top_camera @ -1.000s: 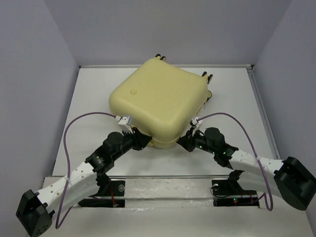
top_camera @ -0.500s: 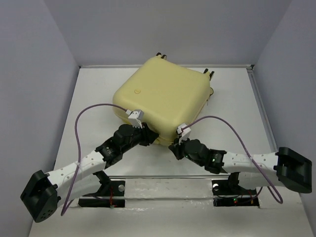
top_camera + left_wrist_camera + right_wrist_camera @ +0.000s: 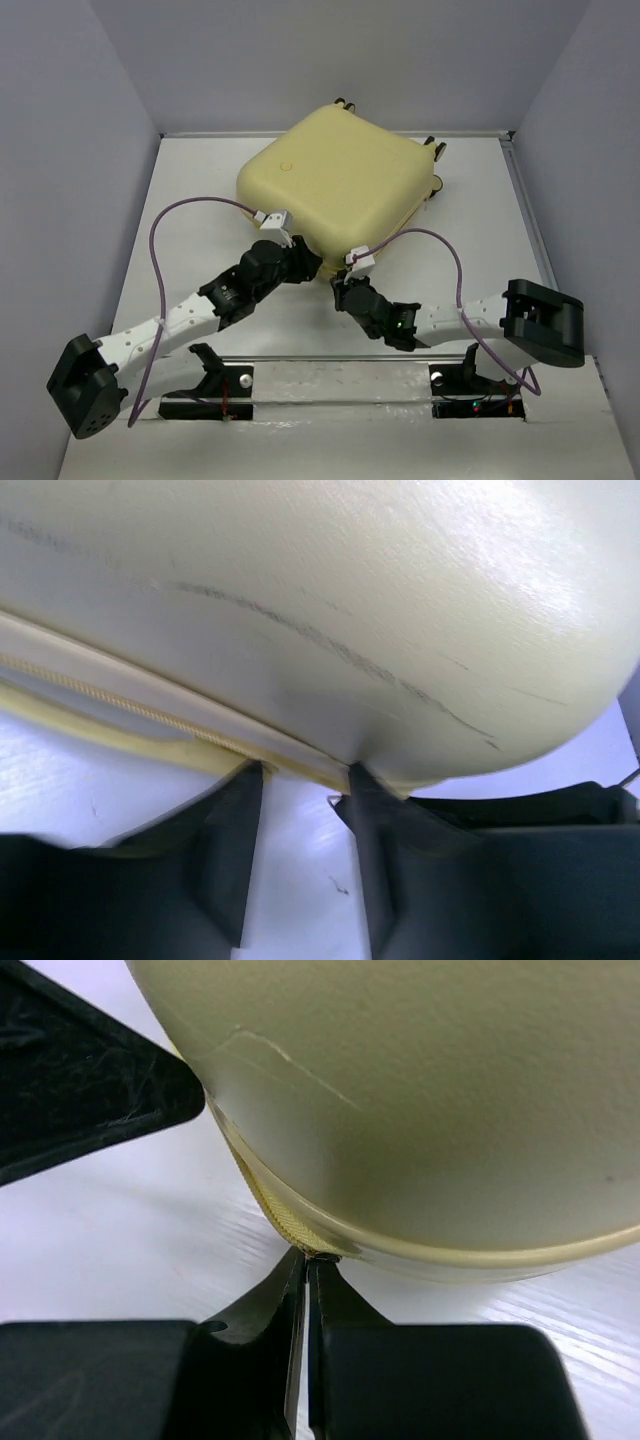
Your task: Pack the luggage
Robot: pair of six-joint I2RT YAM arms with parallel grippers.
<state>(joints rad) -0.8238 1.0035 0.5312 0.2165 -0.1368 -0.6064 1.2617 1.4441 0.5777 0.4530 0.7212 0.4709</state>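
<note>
The luggage [image 3: 335, 180] lies shut and flat on the white table [image 3: 190, 200], emblem [image 3: 285, 166] up, wheels [image 3: 437, 150] at the far side. Both grippers are at its near corner. My left gripper [image 3: 305, 262] is open; in the left wrist view its fingertips [image 3: 250, 780] touch the zipper seam [image 3: 120, 705] under the shell [image 3: 350, 580], with only bare table between them. My right gripper [image 3: 340, 290] is shut, and the right wrist view shows its tips [image 3: 308, 1257] pinching a small dark zipper pull [image 3: 325, 1254] on the luggage [image 3: 450, 1090] seam.
Grey walls close the table in on the left, right and back, and the luggage's far corner is close to the back wall. Purple cables [image 3: 165, 240] loop over both arms. The arm bases stand on the front rail [image 3: 330, 370].
The luggage has slid and turned away toward the back right. Both arms have swung inward to follow its near corner. The right jaws have closed; the left jaws have widened slightly.
</note>
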